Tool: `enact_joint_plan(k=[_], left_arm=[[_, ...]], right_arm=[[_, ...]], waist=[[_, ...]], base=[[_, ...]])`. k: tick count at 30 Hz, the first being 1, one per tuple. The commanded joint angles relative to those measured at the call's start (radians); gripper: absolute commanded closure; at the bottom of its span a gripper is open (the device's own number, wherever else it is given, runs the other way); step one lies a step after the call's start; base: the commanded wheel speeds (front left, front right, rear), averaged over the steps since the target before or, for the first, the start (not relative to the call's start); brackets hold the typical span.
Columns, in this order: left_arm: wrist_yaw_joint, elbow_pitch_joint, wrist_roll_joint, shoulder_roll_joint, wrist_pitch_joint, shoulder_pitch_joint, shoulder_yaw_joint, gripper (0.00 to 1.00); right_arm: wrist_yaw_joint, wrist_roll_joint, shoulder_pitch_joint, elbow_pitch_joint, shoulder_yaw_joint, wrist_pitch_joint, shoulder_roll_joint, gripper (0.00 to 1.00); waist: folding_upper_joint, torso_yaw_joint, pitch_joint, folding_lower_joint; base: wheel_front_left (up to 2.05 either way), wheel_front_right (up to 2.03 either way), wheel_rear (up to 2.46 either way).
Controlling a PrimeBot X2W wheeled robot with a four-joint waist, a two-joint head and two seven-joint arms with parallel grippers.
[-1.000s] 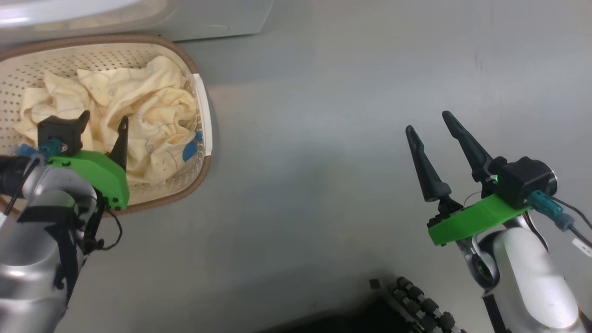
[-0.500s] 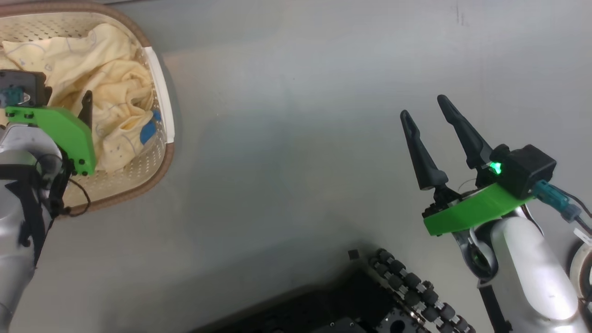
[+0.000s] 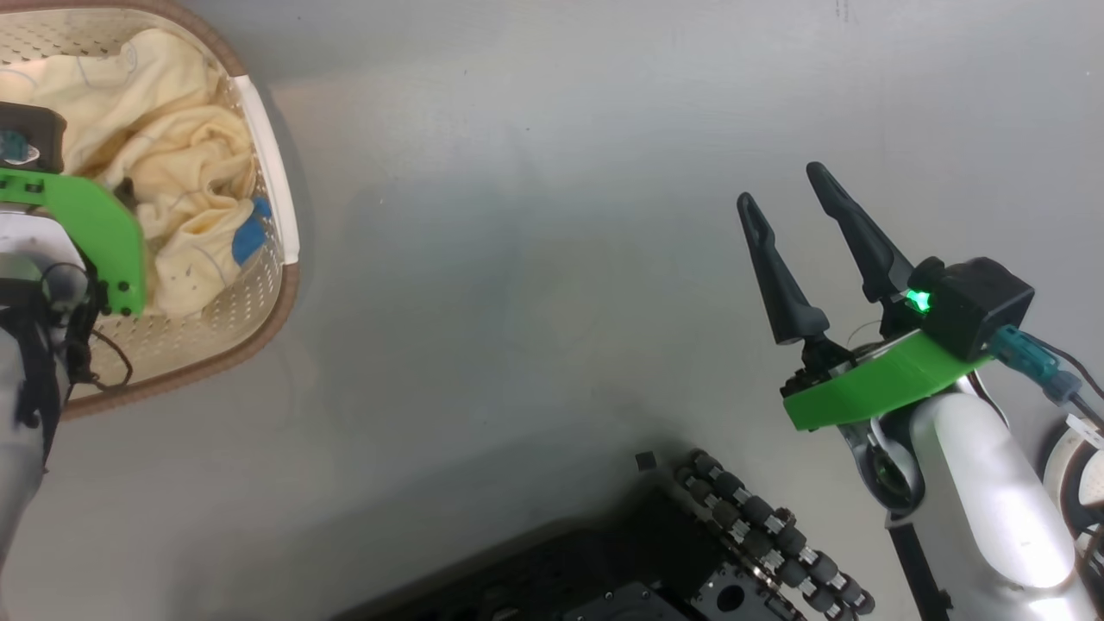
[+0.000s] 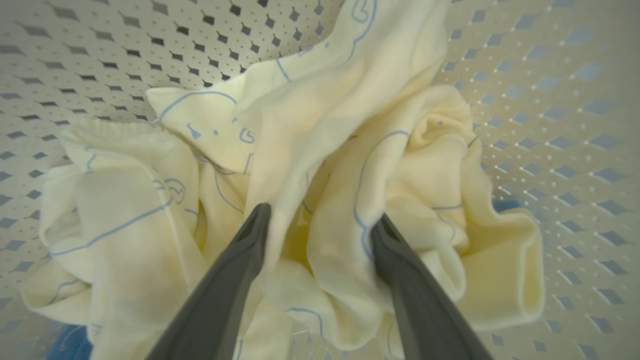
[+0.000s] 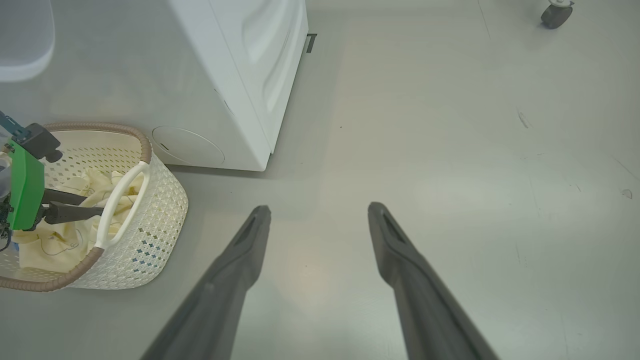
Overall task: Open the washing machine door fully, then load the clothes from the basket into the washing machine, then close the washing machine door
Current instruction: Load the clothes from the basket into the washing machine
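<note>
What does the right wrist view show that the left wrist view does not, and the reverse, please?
Right wrist view adds: the big white washing machine, the grey floor, a small dark caster wheel, the outside of the cream perforated plastic basket with its brown rim and white handle, and the open right pincer above the floor. Left wrist view adds: a close look at thin blue line drawings on the pale cream-yellow clothes, folds bunched inside the open left pincer. Both: the clothes, the basket and the left pincer reaching into it.
</note>
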Motion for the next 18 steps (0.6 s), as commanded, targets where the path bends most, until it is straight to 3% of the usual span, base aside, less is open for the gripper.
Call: enact_joint_plan(k=[1,7,18], left_arm=[[0.001,0.000,-0.021,0.020,0.019,-0.002,0.006,0.00],[0.001,-0.022,-0.079,0.011,0.062,-0.018,-0.056,0.00],[0.001,0.027,-0.183,-0.038,0.134,-0.049,-0.117,0.00]], right_arm=[[-0.003,0.013,0.037,-0.026,0.018,-0.006,-0.003,0.00],[-0.003,0.052,0.043,-0.028,0.026,-0.006,-0.003,0.00],[-0.003,0.011,0.052,-0.040,0.027,-0.006,-0.003,0.00]], waist=[[0.0000,0.000,0.003,0.0000],[0.0000,0.000,0.015,0.0000],[0.0000,0.010,0.034,0.0000]], base=[[0.00,0.00,0.00],[0.00,0.00,0.00],[0.00,0.00,0.00]])
